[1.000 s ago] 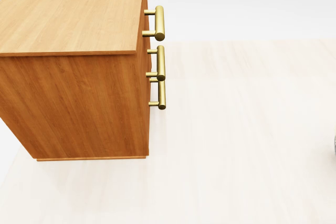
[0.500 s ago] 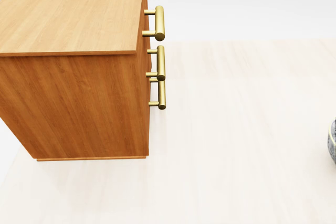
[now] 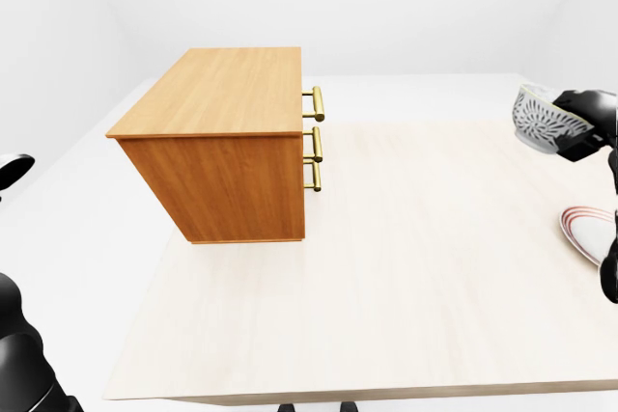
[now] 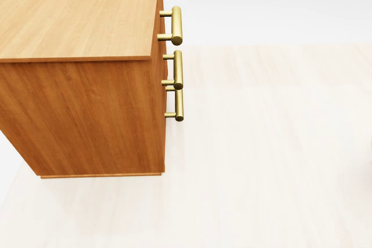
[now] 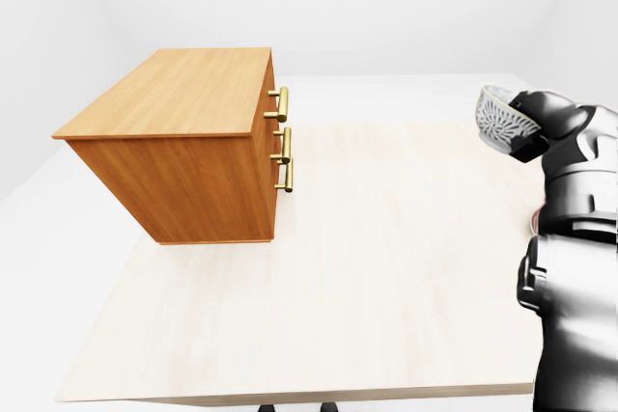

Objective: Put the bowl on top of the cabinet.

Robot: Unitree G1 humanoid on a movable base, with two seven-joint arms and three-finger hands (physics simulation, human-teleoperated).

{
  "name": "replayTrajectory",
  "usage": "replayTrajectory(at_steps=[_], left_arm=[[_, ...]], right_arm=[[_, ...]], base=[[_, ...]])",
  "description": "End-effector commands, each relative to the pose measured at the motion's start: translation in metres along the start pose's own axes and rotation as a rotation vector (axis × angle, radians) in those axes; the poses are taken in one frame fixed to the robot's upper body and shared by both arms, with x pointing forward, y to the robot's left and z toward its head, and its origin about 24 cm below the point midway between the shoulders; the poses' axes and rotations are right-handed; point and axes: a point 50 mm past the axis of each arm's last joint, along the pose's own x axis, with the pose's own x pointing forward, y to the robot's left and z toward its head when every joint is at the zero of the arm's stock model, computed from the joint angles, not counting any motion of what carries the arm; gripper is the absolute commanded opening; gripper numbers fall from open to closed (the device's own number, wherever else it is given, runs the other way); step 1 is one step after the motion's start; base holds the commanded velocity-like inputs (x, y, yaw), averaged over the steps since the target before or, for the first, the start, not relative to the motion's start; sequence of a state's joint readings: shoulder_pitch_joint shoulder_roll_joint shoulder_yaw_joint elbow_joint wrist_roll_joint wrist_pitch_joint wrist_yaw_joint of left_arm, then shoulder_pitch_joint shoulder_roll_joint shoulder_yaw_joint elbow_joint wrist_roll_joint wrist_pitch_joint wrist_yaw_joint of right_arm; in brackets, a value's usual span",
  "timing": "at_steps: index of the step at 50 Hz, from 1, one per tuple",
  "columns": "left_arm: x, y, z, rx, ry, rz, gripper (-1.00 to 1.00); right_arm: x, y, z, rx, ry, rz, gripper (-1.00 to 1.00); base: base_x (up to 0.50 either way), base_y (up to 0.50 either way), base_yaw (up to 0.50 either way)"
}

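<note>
The wooden cabinet (image 3: 224, 94) stands on the pale table (image 3: 406, 267), left of centre in the left-eye view, with its three brass handles (image 3: 315, 138) facing right. It fills the left half of the head view as the cabinet (image 4: 75, 21). The patterned white bowl (image 3: 539, 122) hangs tilted in the air at the right edge, well above the table and about level with the cabinet top. My right hand (image 3: 575, 128) is shut on the bowl's rim; the right-eye view shows the same hand (image 5: 526, 132) and bowl (image 5: 496, 117). My left hand (image 3: 14, 170) shows only as a dark tip at the left edge.
A white plate with a red rim (image 3: 585, 232) lies on the table at the right edge, below the bowl. My right arm (image 5: 575, 267) shows only a little at the right edge of the right-eye view. The table's near edge (image 3: 367, 395) runs along the bottom.
In the head view the bowl's rim showed at the right edge half a second ago; it has now left that view. The cabinet and the camera have not moved.
</note>
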State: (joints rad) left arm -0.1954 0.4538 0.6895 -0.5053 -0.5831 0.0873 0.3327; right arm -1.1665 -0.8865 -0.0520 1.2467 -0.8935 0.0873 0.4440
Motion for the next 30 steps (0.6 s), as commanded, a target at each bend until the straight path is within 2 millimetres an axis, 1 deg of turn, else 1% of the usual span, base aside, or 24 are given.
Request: replayTrajectory(at_steps=[1,2,3,7,8,10,12,13,14,17,18,20,21,23,24,28,30], left_arm=[[0.000,0.000,0.001,-0.003,-0.002,0.001,1.00],[0.000,0.000,0.001,-0.003,-0.003,0.001,1.00],[0.000,0.000,0.001,-0.005,-0.003,0.000,1.00],[-0.001,-0.001,0.001,-0.009,-0.001,-0.004,1.00],[-0.001,-0.001,0.001,-0.011,-0.003,-0.005,1.00],[0.000,-0.001,0.002,-0.014,-0.004,-0.002,1.00],[-0.001,0.000,0.002,-0.015,-0.005,-0.001,1.00],[-0.001,0.000,0.002,-0.017,-0.004,0.001,1.00],[0.000,0.000,0.003,-0.019,-0.005,0.001,1.00],[0.000,0.000,0.003,-0.023,-0.006,0.002,1.00],[0.000,0.000,0.004,-0.026,-0.009,0.001,1.00],[0.000,-0.001,0.002,-0.027,-0.003,0.001,1.00],[0.000,-0.001,0.002,-0.028,-0.002,0.001,1.00],[0.000,0.000,0.003,-0.031,-0.004,0.002,1.00],[0.000,0.000,0.005,-0.034,-0.009,0.003,1.00],[0.001,0.001,0.004,-0.039,-0.005,0.007,1.00],[0.000,0.001,0.005,-0.038,-0.006,0.006,1.00]], right_arm=[[-0.070,-0.119,0.108,-0.135,-0.183,-0.354,-1.00],[-0.072,-0.119,0.117,-0.160,-0.197,-0.368,-1.00],[-0.075,-0.117,0.132,-0.181,-0.228,-0.376,-1.00],[-0.080,-0.112,0.155,-0.221,-0.251,-0.381,-1.00],[-0.086,-0.110,0.171,-0.246,-0.282,-0.390,-1.00],[-0.092,-0.109,0.183,-0.271,-0.308,-0.392,-1.00],[-0.099,-0.107,0.200,-0.263,-0.355,-0.413,-1.00],[-0.100,-0.103,0.205,-0.292,-0.366,-0.410,-1.00],[-0.102,-0.093,0.220,-0.295,-0.408,-0.413,-1.00],[-0.107,-0.082,0.239,-0.312,-0.465,-0.411,-1.00],[-0.113,-0.075,0.252,-0.279,-0.510,-0.403,-1.00],[-0.120,-0.068,0.266,-0.271,-0.567,-0.398,-1.00],[-0.127,-0.061,0.279,-0.280,-0.606,-0.394,-1.00],[-0.135,-0.055,0.291,-0.265,-0.656,-0.395,-1.00],[-0.142,-0.048,0.302,-0.248,-0.704,-0.381,-1.00],[-0.155,-0.041,0.317,-0.247,-0.763,-0.389,-1.00],[-0.162,-0.041,0.322,-0.241,-0.786,-0.397,-1.00]], base=[[0.00,0.00,0.00],[0.00,0.00,0.00],[0.00,0.00,0.00],[0.00,0.00,0.00],[0.00,0.00,0.00],[0.00,0.00,0.00],[0.00,0.00,0.00],[0.00,0.00,0.00],[0.00,0.00,0.00],[0.00,0.00,0.00],[0.00,0.00,0.00],[0.00,0.00,0.00],[0.00,0.00,0.00],[0.00,0.00,0.00],[0.00,0.00,0.00],[0.00,0.00,0.00],[0.00,0.00,0.00]])
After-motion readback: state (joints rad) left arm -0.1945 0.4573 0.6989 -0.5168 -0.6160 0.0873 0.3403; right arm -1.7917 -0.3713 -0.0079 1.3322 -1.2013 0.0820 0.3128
